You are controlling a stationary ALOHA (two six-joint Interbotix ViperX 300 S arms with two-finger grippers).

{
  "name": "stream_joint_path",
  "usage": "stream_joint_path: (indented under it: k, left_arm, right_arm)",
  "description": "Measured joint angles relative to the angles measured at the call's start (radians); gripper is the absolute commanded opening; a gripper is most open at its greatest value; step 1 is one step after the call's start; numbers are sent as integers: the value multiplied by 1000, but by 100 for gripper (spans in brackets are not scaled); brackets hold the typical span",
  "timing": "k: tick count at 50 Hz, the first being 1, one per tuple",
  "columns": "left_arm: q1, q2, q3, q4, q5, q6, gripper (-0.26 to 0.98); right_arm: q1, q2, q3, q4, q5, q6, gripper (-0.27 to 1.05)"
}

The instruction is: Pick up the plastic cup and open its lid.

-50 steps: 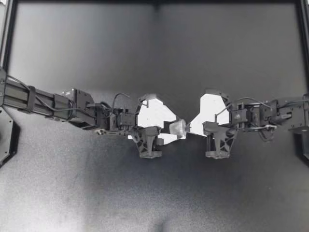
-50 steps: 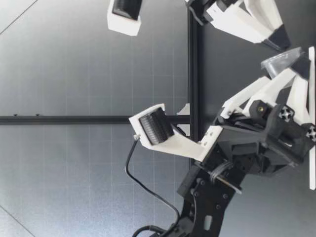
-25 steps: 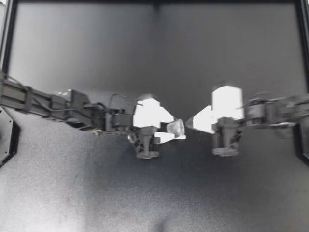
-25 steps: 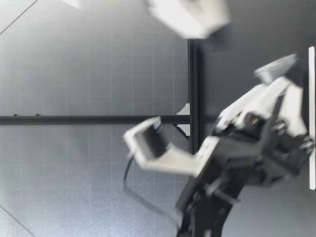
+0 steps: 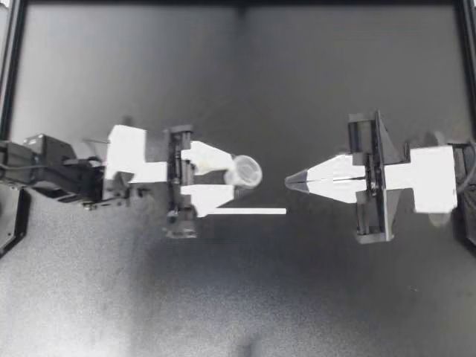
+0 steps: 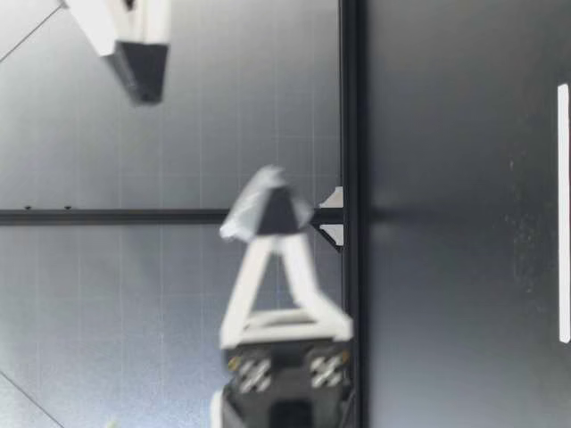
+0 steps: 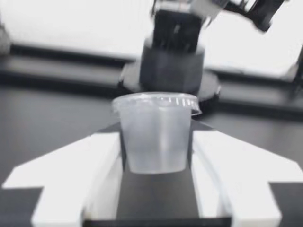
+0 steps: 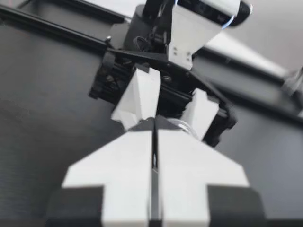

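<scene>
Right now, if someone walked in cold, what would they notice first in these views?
The clear plastic cup, its lid on, gripped in my left arm's jaws and held clear of the table. Facing it across a small gap, my right arm's jaws are pressed shut and empty, tips aimed at the cup.

The top camera looks straight down on the bench and the low camera looks across it. The close wrist cameras face each other. The top and left wrist views share the plastic cup.
</scene>
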Motion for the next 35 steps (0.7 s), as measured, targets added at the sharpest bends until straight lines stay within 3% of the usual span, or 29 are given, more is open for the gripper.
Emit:
stream_joint_path:
  k: [10,20,35]
  left_arm:
    - [-11,-2,2,12,-66,-18,24]
    - [-12,-20,2,15,-75,-20,24]
    - [-17,-20,2,15,-75,-40,24]
  right_arm:
    - [0,9,-8,-3,-3,-268,47]
    - [0,77,-15,5,-11,-548,48]
    - [0,201,-34,160,-189,-908,48]
